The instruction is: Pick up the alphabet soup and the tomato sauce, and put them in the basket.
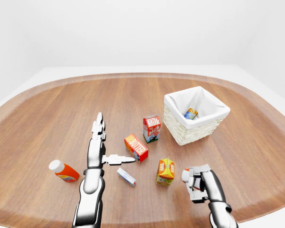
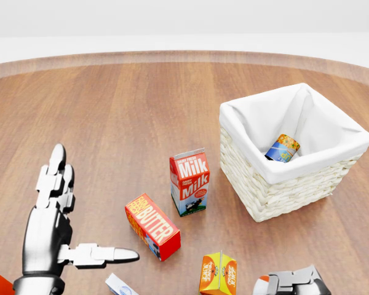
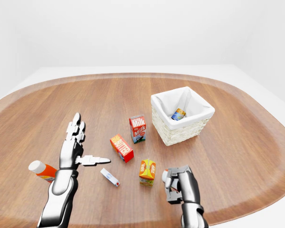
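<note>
- Wooden table (image 1: 47,109) fills the left-eye view. Far right on it stands a wicker basket (image 1: 178,130) with a white lining, and a can (image 1: 191,113) lies inside, leaning on the far wall. Left of the basket stands a milk carton (image 1: 151,128); nearer lie a butter box (image 1: 136,147), an orange juice carton (image 1: 166,171), a small white box (image 1: 126,176) and, far left, an orange bottle (image 1: 64,171) on its side.
- Also in this view, the left hand (image 1: 99,147) hangs flat and open over the table, fingers straight, thumb pointing right at the butter box, holding nothing. The right hand (image 1: 198,183) is curled at the near edge, just right of the juice carton; a red and white thing shows between its fingers, but what it is cannot be told.
- Head view: the can's label is blue and yellow, and the milk carton stands near the basket's left wall.
- Right-eye view: the right hand's fingers are bent tightly inward.
</note>
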Tool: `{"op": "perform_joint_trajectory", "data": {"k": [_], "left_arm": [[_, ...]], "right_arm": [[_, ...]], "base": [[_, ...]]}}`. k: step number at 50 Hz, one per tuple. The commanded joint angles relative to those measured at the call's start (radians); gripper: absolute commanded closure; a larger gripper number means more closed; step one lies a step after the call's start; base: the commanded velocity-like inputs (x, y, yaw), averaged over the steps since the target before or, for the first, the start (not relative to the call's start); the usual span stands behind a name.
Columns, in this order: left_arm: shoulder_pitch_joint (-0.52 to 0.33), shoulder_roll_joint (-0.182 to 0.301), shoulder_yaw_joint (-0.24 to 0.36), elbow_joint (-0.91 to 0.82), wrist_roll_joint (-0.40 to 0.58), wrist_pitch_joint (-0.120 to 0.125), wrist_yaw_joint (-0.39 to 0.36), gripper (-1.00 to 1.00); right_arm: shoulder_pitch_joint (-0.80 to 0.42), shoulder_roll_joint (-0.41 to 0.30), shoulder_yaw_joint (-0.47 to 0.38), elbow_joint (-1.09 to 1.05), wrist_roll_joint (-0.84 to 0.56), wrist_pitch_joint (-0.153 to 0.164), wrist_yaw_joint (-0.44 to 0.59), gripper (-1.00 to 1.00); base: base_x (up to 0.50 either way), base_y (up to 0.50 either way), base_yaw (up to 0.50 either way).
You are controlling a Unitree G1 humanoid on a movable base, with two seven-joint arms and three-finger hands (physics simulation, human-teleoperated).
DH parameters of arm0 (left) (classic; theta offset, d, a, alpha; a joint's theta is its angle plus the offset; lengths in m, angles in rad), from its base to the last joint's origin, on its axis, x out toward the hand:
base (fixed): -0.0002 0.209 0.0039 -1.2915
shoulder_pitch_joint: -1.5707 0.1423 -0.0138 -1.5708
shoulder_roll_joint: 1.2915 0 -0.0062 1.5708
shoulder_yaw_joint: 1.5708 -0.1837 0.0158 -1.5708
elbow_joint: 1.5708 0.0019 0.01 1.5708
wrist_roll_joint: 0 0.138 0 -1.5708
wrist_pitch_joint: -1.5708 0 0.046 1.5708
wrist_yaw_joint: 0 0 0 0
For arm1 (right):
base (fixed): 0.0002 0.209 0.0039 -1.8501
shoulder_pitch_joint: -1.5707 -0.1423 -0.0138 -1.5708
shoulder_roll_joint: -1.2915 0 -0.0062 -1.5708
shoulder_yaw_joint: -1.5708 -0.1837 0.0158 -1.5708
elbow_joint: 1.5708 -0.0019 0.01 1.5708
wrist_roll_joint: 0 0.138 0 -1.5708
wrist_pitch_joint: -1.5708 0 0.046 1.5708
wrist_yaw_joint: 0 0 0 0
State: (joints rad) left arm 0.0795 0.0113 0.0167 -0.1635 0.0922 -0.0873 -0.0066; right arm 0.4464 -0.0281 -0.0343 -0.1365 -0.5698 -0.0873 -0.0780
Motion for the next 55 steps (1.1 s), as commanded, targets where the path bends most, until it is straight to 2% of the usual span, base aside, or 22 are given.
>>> {"op": "perform_joint_trajectory", "data": {"k": [1, 12, 55], "left_arm": [[0.001, 0.0, 0.0, 0.001, 0.0, 0.0, -0.001, -1.0], [-0.003, 0.0, 0.002, -0.005, -0.001, 0.0, 0.001, -1.0], [0.0, 0.0, 0.0, -0.002, 0.001, 0.0, -0.002, -1.0]], "right_arm": [[-0.026, 0.008, -0.029, -0.026, 0.019, 0.0, 0.008, 1.0], [-0.077, 0.012, -0.057, -0.036, 0.018, 0.0, 0.017, 1.0], [-0.169, 0.02, -0.053, -0.242, 0.1, 0.0, 0.098, 1.0]], "base": [[0.0, 0.0, 0.0], [0.0, 0.0, 0.0], [0.0, 0.0, 0.0]]}}
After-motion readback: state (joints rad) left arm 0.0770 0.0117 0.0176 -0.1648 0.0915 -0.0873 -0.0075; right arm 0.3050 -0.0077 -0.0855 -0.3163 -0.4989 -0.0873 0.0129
